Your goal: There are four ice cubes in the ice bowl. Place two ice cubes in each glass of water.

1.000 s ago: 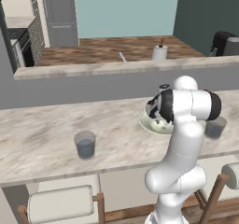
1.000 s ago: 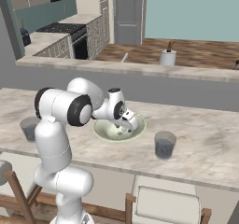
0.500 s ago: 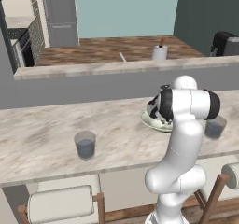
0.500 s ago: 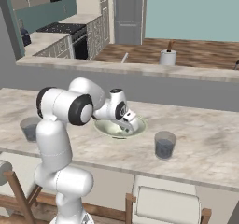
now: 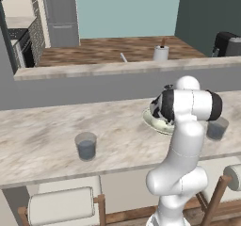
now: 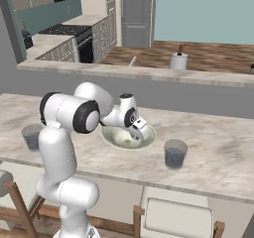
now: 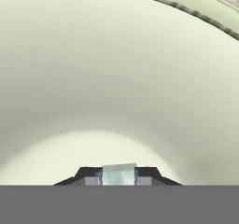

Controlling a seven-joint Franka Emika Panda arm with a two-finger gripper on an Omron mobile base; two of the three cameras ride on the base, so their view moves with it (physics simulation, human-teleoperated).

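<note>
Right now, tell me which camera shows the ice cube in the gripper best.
The hand view: the ice cube sits pinched between the gripper tips, inside the ice bowl. In both base views the hand hides the cube over the bowl.

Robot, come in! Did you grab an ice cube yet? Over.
Gripper shut on ice cube. Down inside ice bowl. Nothing in the way. Over.

The pale cream-green ice bowl (image 6: 113, 138) sits on the tabletop between two short clear glasses of water (image 6: 175, 153), well apart on either side. One tiny translucent ice cube (image 7: 118, 174) is pinched over the bowl's floor.
</note>
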